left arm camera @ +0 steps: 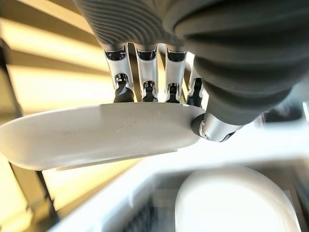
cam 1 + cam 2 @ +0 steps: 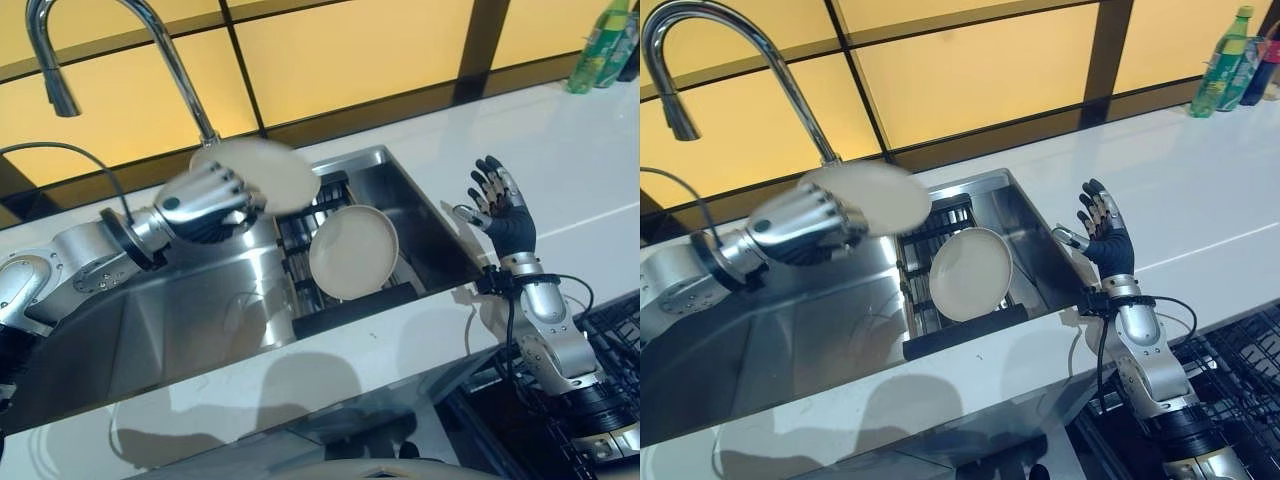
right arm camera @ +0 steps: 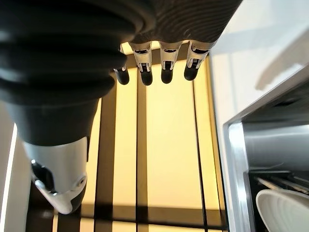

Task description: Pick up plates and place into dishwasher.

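Observation:
My left hand (image 2: 205, 200) is shut on a cream plate (image 2: 262, 172), held in the air above the steel sink (image 2: 200, 320); in the left wrist view the fingers (image 1: 145, 87) and thumb pinch the rim of that plate (image 1: 96, 135). A second cream plate (image 2: 353, 252) leans upright in the dark rack (image 2: 345, 305) inside the sink, below and to the right of the held one. My right hand (image 2: 498, 205) hovers open over the white counter (image 2: 560, 170) just right of the sink, fingers straight, holding nothing.
A curved chrome faucet (image 2: 150, 50) rises behind the sink. Green bottles (image 2: 600, 45) stand at the counter's far right corner. A black wire dishwasher rack (image 2: 610, 330) lies at the lower right, below the counter edge.

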You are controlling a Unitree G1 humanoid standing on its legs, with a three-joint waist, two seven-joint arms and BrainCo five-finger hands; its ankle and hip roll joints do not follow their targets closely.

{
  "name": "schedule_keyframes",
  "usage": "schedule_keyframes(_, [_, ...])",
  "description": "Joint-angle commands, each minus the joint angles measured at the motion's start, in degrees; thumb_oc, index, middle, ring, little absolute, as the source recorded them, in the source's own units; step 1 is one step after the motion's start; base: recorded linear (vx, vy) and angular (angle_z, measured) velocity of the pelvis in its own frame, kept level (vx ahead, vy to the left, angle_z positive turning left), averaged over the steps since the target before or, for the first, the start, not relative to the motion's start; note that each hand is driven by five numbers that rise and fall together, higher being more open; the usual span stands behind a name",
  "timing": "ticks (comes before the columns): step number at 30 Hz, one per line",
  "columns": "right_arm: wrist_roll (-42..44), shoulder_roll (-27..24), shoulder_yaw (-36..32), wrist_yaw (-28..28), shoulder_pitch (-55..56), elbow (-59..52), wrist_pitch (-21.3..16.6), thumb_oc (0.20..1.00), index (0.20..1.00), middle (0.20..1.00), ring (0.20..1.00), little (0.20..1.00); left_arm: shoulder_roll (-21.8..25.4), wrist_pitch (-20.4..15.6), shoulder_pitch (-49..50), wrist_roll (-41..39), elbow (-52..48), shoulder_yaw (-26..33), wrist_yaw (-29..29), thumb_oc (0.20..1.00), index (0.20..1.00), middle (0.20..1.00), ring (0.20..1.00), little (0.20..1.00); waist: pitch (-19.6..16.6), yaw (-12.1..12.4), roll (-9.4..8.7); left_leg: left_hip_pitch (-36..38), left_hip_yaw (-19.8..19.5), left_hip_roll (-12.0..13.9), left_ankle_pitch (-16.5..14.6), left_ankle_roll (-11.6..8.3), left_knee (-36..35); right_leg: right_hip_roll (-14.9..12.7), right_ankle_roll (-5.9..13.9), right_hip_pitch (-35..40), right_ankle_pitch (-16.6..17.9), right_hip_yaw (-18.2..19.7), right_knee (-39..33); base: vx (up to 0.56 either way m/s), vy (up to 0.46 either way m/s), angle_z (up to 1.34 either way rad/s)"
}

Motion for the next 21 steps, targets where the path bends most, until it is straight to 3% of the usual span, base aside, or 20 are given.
schedule_keyframes(1, [-4.2, -1.1, -0.7, 4.3, -2.8, -5.1, -4.4, 1.000, 1.000, 1.000, 1.000, 1.000, 0.3, -1.4, -1.1, -7.0, -2.2, 1.6, 1.3, 0.200, 0.200, 0.200, 0.200, 0.200, -5.6, 0.7, -5.44, -6.5, -2.4, 1.2, 1.8, -1.28, 1.2, -7.3, 6.49, 0.8, -5.7, -2.3, 4.3, 0.00, 0.000, 0.00])
schedule_keyframes(7, [-6.2, -2.4, -0.2, 9.4, -4.5, -7.7, -4.0, 1.000, 1.000, 1.000, 1.000, 1.000, -5.0, -0.4, -1.0, -23.0, -6.0, 2.1, -9.6, 0.200, 0.200, 0.200, 0.200, 0.200, -6.1, 0.7, -6.25, -6.0, -2.3, 1.2, 1.5, -1.17, 1.0, -7.0, 6.44, 1.0, -5.9, -1.8, 4.2, 0.00, 0.000, 0.00])
schedule_keyframes(14, [-11.2, -3.9, 1.9, 11.0, -10.5, -10.7, -6.3, 1.000, 1.000, 1.000, 1.000, 1.000, -11.9, 4.8, -3.0, -42.4, -11.1, 0.0, -28.0, 0.200, 0.200, 0.200, 0.200, 0.200, -6.4, 1.0, -6.83, -5.5, -2.5, 1.3, 1.2, -1.20, 1.0, -6.6, 6.24, 1.6, -6.1, -1.3, 4.1, 0.00, 0.002, -0.01])
schedule_keyframes(21, [-12.5, -5.2, 1.6, 10.4, -13.5, -11.5, -5.5, 1.000, 1.000, 1.000, 1.000, 1.000, -14.1, 10.9, -3.7, -51.6, -12.7, -0.3, -37.8, 0.200, 0.200, 0.200, 0.200, 0.200, -6.5, 1.3, -7.11, -5.8, -2.7, 0.8, 1.2, -0.96, 1.5, -6.9, 6.17, 1.5, -5.8, -1.1, 4.3, -0.02, 0.011, -0.01])
